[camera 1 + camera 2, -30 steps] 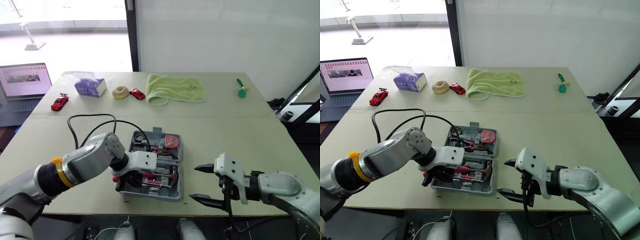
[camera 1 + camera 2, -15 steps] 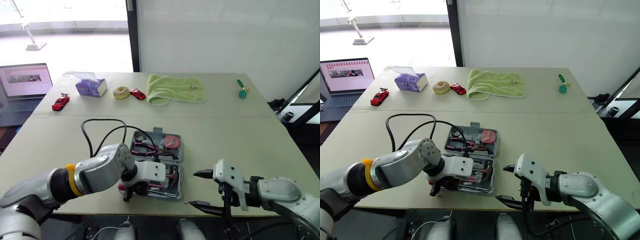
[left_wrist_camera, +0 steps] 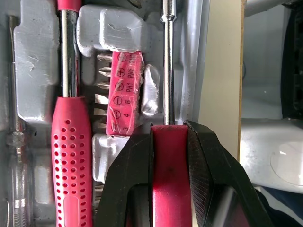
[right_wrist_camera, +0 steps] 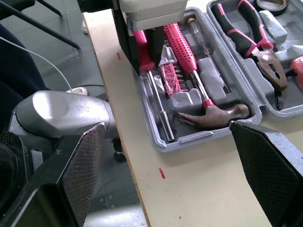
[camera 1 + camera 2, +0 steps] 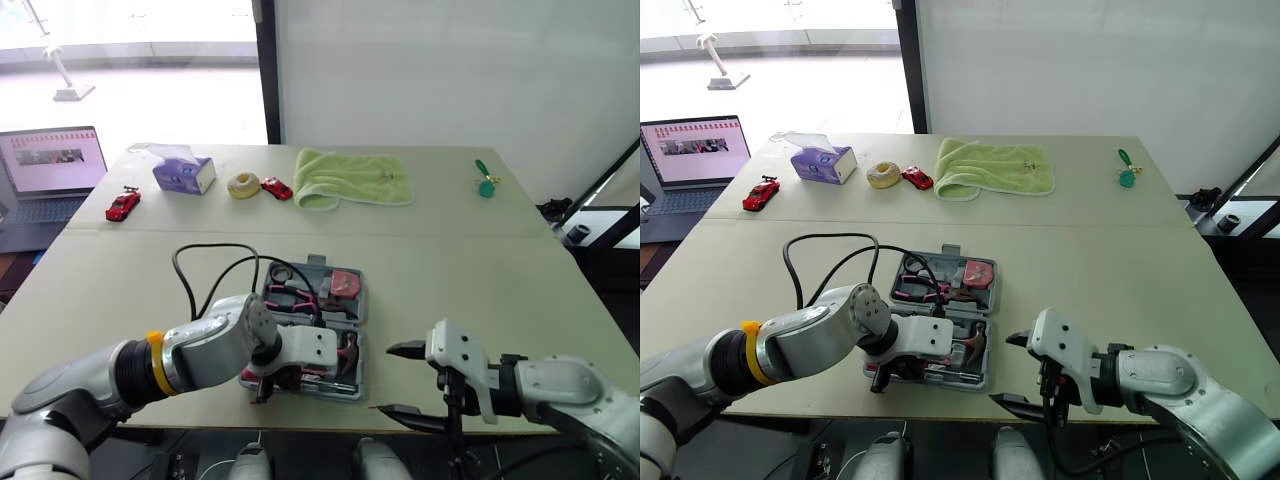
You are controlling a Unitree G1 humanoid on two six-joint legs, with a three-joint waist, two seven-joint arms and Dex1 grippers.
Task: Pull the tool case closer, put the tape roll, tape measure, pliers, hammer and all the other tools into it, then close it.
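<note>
The grey tool case point(image 5: 352, 392) lies open near the table's front edge. It holds a black tape roll point(image 5: 283, 272), red tape measure point(image 5: 343, 283), pliers point(image 4: 255, 38), a red-handled hammer point(image 4: 213, 116) and a red bit holder point(image 3: 124, 90). My left gripper point(image 3: 169, 125) is at the case's near left corner, shut on the red handle of a screwdriver point(image 3: 168, 71). The screwdriver's shaft lies in the slot along the case's front wall. My right gripper point(image 5: 385, 378) hovers open just right of the case, holding nothing.
A black cable point(image 5: 215, 262) on my left arm loops above the table. Far back lie a green towel point(image 5: 350, 178), a tissue box point(image 5: 182, 172), a cream ring point(image 5: 241, 185), two red toy cars point(image 5: 122, 205) and a green item point(image 5: 485, 180). A laptop point(image 5: 50, 165) stands far left.
My left gripper has moved with the screwdriver from over the case's near half down to its front left corner. The right gripper shifted slightly and stayed open.
</note>
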